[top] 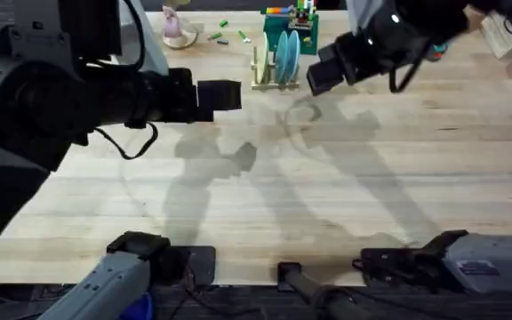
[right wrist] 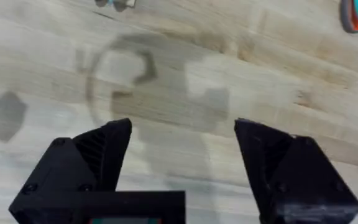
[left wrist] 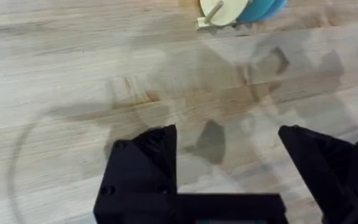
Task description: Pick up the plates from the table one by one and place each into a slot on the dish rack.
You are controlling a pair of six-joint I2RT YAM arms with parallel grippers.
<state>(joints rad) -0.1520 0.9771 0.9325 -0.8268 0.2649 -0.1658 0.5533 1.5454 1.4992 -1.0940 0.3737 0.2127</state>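
— Pale wooden table [top: 327, 196] looks bare up front. Plates?
— Blue plates [top: 287, 55] stand in the dish rack [top: 272, 82], far side. Left tool [left wrist: 229, 168] and right tool [right wrist: 182, 162] both spread, holding nothing.

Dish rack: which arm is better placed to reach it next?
Probably right: its open claw hovers just beside the small pale wooden dish rack holding round sky-blue plastic plates; the left open claw sits slightly nearer the front.

Both arms: black housings, grey base links with black joints, loose black cables. Left gripper [left wrist: 229, 171] and right gripper [right wrist: 182, 174]: black, angular, faceted fingers [left wrist: 145, 165], small screws in the blocks.
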